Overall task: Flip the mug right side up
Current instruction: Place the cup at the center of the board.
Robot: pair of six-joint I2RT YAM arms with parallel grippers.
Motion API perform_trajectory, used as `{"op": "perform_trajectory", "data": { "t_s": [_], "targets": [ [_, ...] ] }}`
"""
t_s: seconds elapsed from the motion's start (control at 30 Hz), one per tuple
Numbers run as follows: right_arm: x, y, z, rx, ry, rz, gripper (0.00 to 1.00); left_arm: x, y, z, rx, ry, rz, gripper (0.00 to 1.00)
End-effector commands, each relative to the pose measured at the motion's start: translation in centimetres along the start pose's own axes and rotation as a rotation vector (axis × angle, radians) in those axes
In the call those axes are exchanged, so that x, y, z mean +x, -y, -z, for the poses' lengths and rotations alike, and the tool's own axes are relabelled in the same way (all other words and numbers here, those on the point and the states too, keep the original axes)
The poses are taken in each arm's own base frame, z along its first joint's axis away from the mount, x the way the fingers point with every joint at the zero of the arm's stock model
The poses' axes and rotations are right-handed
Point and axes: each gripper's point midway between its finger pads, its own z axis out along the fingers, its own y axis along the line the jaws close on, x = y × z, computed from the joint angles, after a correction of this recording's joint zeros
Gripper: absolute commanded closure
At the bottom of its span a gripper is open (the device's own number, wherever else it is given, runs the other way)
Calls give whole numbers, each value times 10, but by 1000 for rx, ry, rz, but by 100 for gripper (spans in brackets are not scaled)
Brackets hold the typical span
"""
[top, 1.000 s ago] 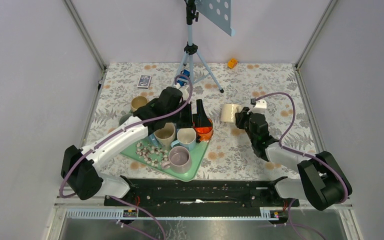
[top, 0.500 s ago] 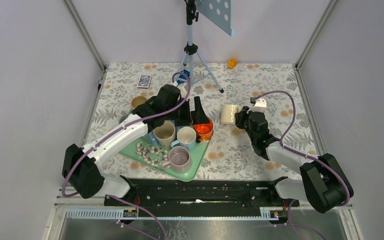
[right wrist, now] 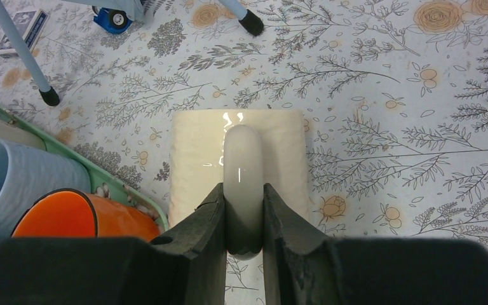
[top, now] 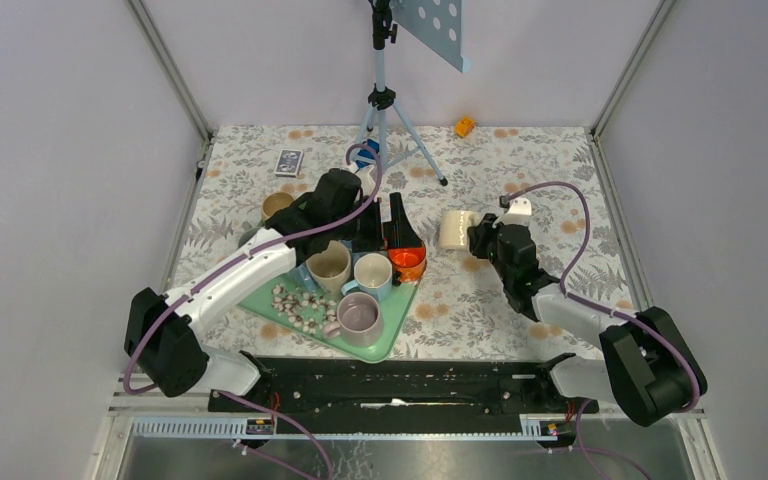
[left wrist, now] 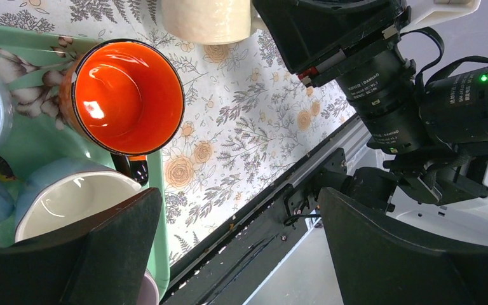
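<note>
- The cream mug is held on its side above the floral bench, just right of the green tray.
- The right pincer is clenched on its handle.
- The left pincer hangs released over the tray, above the orange mug.

A robotics lab test cell is shown from above. The work area is boxed in by plain grey panels held in bare aluminium posts. A left arm and a right arm, both white and black, are bolted to a black rail at 6 o'clock, and purple cables are run along them. The table is covered by a floral cloth. At 12 o'clock a tripod is stood, topped by a perforated board. Small objects are laid out on the cloth: a card box at 11 o'clock, an orange block at 1 o'clock, and a green tray of mugs near 8 o'clock.
</note>
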Motion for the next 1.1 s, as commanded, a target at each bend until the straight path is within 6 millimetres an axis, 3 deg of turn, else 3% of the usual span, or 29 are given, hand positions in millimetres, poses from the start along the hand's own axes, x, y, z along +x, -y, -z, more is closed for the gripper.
{"op": "perform_trajectory", "data": {
  "t_s": [0.0,0.2,0.47,0.53,0.7,0.93,1.07],
  "targets": [
    [-22,-17,6,-80,99,-38,94,-11,15,0,61,29,-24,2],
    [0,-4,20,-58,65,-46,74,-11,13,-4,59,22,-26,2],
    [23,4,31,-70,35,-47,69,-7,23,-14,69,-2,-40,1],
    [23,5,33,-68,43,-45,72,-6,30,-18,75,-8,-36,2],
    [17,6,32,-61,65,-10,100,-11,40,-30,39,-2,66,3],
    [16,2,33,-79,94,36,100,-19,51,-52,21,38,293,7],
    [11,0,35,-70,112,79,100,-35,53,-61,-21,78,342,11]
  ]
}}
